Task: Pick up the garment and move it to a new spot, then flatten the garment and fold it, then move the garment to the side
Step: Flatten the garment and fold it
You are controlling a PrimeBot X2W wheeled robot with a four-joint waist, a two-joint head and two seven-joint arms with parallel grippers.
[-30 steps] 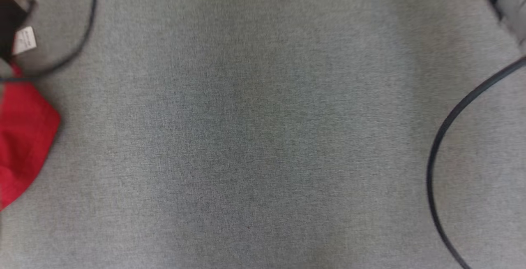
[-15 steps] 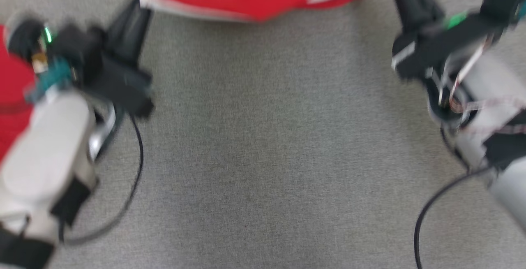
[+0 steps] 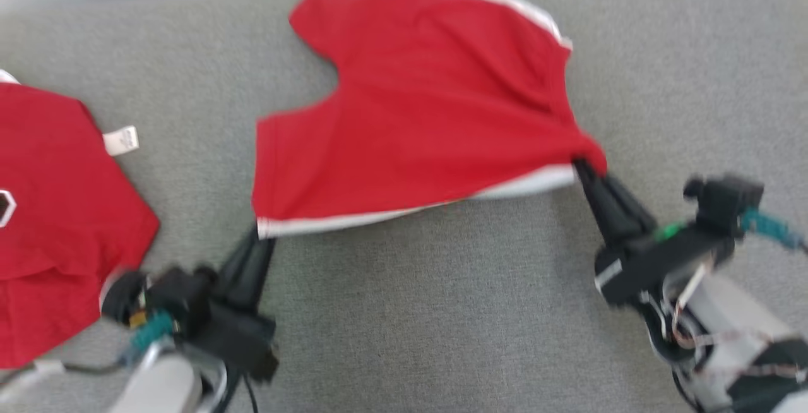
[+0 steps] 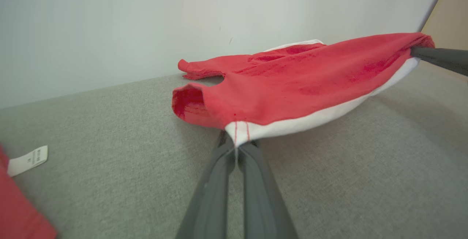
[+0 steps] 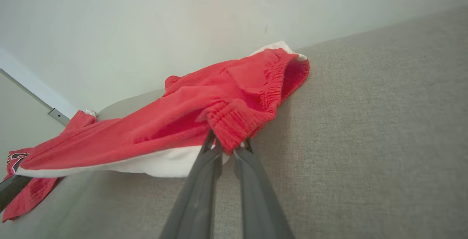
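The garment is a pair of red shorts with white side stripes, stretched between both grippers above a grey fabric surface. My left gripper is shut on the near left leg corner, seen as a white hem corner in the left wrist view. At the near right, my right gripper is shut on the elastic waistband corner. The near edge of the garment hangs lifted between the two grips, while its far part rests on the surface.
A second red garment with a white label lies at the left on the grey surface. A pale wall rises just behind the far edge. Open grey room lies in front of the held shorts.
The head camera has swung, so the whole picture has shifted. The shorts and both grippers now show fully, with both grips on the garment's near corners as half a second ago.
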